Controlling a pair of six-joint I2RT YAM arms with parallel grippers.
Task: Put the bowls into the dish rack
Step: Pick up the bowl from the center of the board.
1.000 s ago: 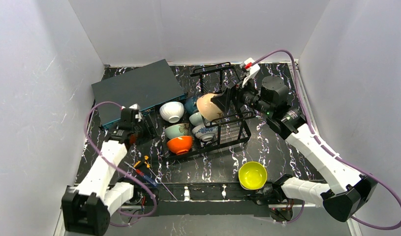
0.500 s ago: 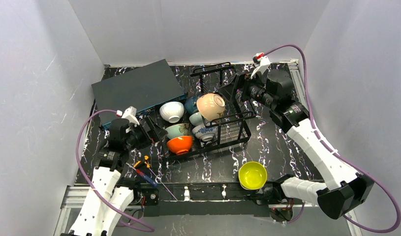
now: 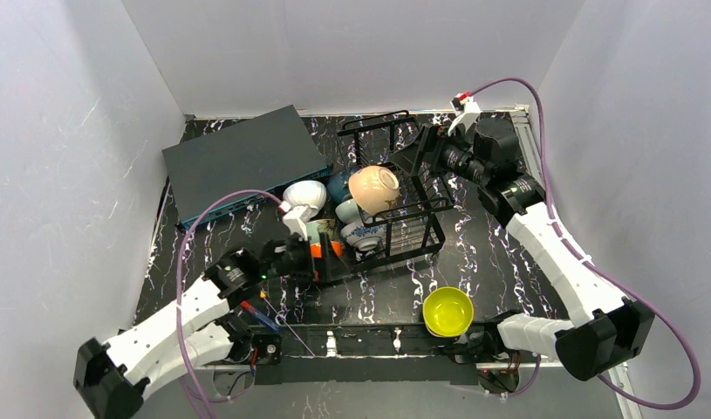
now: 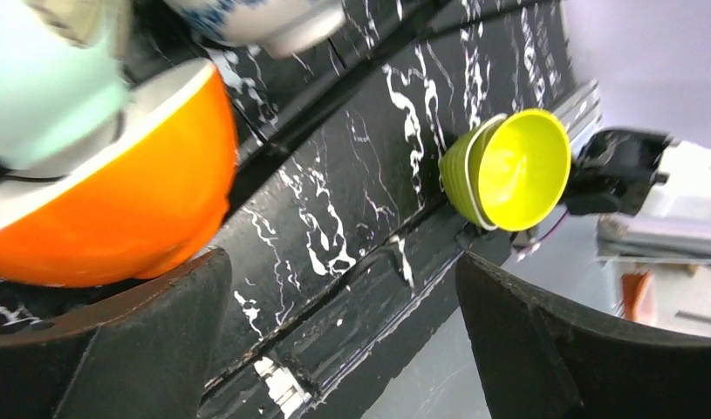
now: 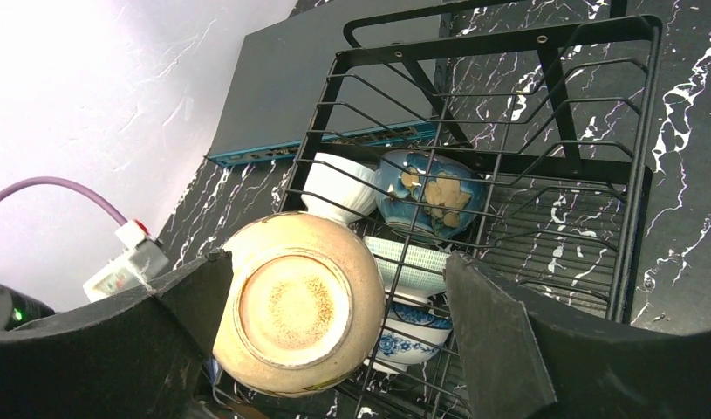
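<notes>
While my left gripper (image 3: 306, 258) and right gripper (image 3: 417, 157) both gape empty, a glossy yellow bowl (image 3: 447, 311) sits nearest on the white-veined black tabletop (image 3: 487, 257); farther, the black wire dish rack (image 3: 424, 232) holds the other bowls (image 3: 373, 188), orange, mint, white, beige; pale walls (image 3: 334, 52) behind.

A lab test cell; plain white panels (image 3: 72, 131) wall in a black marbled tabletop (image 3: 369, 301).

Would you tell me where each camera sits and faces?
Top external: high behind the arms, looking down on the dish rack; both show.
Left wrist: low beside the orange bowl, facing the yellow bowl; fingers show.
Right wrist: above the dish rack, facing the beige bowl; fingers show.
Shared: yellow bowl, top and left wrist.
</notes>
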